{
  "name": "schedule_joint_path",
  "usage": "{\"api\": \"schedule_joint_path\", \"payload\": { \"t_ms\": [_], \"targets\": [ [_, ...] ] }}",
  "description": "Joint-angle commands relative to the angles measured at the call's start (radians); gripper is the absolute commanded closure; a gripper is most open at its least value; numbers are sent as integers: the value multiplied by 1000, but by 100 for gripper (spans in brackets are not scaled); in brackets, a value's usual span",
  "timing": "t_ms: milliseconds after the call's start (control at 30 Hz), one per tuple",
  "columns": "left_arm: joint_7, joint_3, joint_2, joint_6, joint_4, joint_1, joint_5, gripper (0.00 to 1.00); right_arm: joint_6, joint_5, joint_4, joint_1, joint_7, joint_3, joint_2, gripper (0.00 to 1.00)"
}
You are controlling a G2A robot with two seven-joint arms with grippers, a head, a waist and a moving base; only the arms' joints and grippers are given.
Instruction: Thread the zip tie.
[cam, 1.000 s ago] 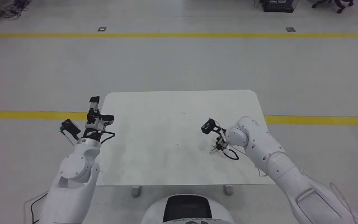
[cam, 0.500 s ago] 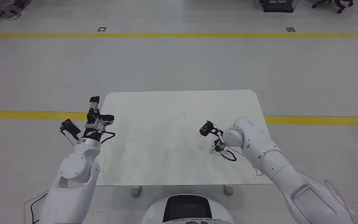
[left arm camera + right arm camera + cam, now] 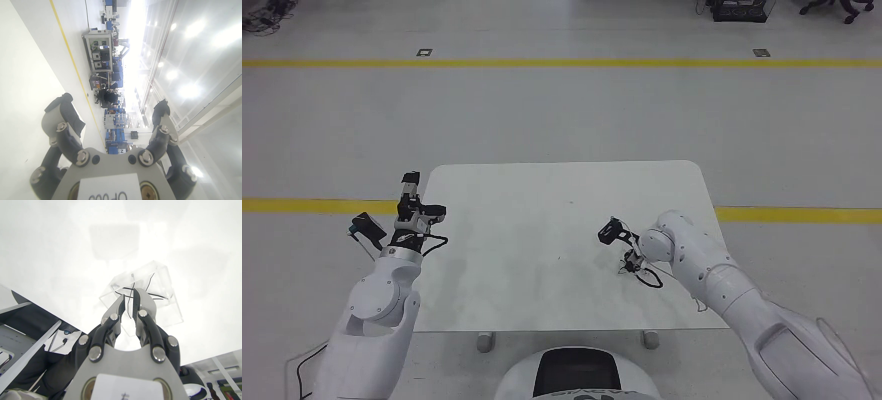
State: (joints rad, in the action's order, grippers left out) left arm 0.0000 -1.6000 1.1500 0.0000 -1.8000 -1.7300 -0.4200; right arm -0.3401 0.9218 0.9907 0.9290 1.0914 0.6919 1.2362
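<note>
Threading looks unfinished: the right gripper [image 3: 129,292], jaws a slit apart, straddles the zip tie [image 3: 127,303] over the clear block [image 3: 160,275], while the left gripper [image 3: 113,100] gapes empty.

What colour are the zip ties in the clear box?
The zip ties are black; the right wrist view shows them best.

One table [image 3: 542,200], one clear box [image 3: 175,311], roughly three black zip ties [image 3: 158,297], one left gripper [image 3: 114,100], one right gripper [image 3: 129,292].
</note>
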Motion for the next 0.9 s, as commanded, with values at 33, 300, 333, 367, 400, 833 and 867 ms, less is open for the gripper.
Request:
{"api": "schedule_joint_path", "payload": {
  "t_ms": [33,300,333,367,400,833,867],
  "targets": [
    [0,0,0,0,0,0,0,0,0,-8,-19,-8,-6,-5,6,84],
    [0,0,0,0,0,0,0,0,0,-22,-61,-26,-20,-26,19,82],
    [0,0,0,0,0,0,0,0,0,-22,-65,-28,-21,-28,20,83],
    [0,0,0,0,0,0,0,0,0,-23,-70,-30,-23,-32,22,83],
    [0,0,0,0,0,0,0,0,0,-23,-74,-31,-25,-35,24,83],
    [0,0,0,0,0,0,0,0,8,-8,-115,-48,-37,-60,45,87],
    [0,0,0,0,0,0,0,0,9,-6,-118,-49,-37,-62,46,88]
  ]
}}
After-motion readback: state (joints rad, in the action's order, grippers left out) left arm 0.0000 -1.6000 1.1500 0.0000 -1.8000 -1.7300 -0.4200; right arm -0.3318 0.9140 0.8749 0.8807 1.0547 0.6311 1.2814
